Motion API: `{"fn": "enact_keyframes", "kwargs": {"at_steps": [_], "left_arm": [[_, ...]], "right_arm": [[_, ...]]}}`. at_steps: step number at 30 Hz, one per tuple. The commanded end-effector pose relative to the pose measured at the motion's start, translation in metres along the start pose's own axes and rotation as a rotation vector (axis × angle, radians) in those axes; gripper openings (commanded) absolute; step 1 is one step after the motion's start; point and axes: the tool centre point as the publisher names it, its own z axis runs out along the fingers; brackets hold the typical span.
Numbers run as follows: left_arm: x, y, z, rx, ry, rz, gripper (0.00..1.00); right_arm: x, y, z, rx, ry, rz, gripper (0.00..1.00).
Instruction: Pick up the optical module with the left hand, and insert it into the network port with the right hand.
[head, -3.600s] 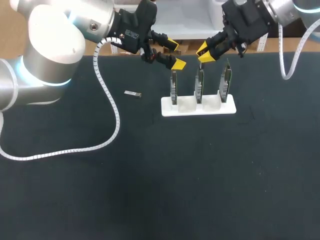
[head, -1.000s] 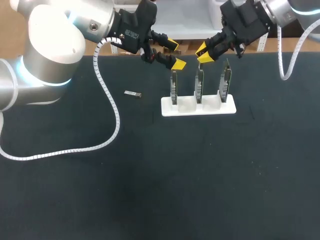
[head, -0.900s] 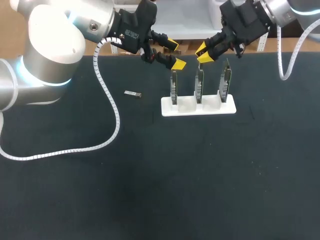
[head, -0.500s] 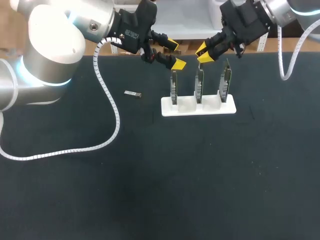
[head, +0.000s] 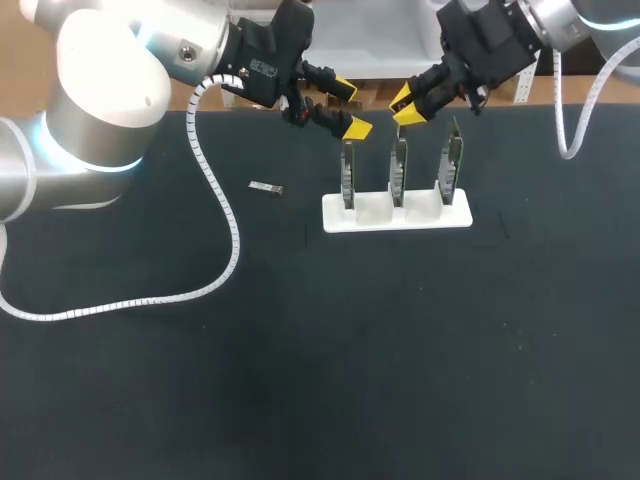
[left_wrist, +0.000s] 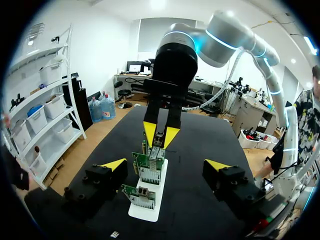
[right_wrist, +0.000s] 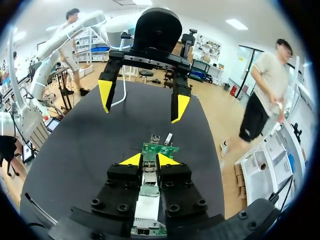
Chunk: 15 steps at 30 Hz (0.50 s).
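I see optical module (head: 265, 187): small silvery bar w/ dark end, flat on table (head: 300, 350), left of rack (head: 400, 214). Left gripper (head: 351, 108) fingers wide; right gripper (head: 404, 106) pinched nearly together.

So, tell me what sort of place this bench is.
Probably a robotics lab bench for network-hardware trials: the left arm and right arm hang over a black table, a white holder stands three circuit boards upright, and a small optical module lies loose beside it.
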Motion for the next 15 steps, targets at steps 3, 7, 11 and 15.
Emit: {"fn": "enact_keyframes", "kwargs": {"at_steps": [3, 7, 11, 15], "left_arm": [[-0.0011, -0.0006, 0.0000, -0.003, 0.006, -0.003, 1.00], [-0.0011, -0.0006, 0.0000, -0.003, 0.006, -0.003, 1.00], [-0.0011, -0.0006, 0.0000, -0.003, 0.006, -0.003, 1.00], [-0.0011, -0.0006, 0.0000, -0.003, 0.006, -0.003, 1.00]], "right_arm": [[0.0044, -0.0007, 0.0046, 0.003, 0.001, 0.003, 0.00], [0.0033, -0.0022, 0.0035, 0.008, -0.002, 0.004, 0.00], [0.0002, -0.0040, 0.0011, 0.018, -0.011, 0.001, 0.00], [-0.0025, -0.0058, -0.0008, 0.027, -0.016, -0.005, 0.00]]}}
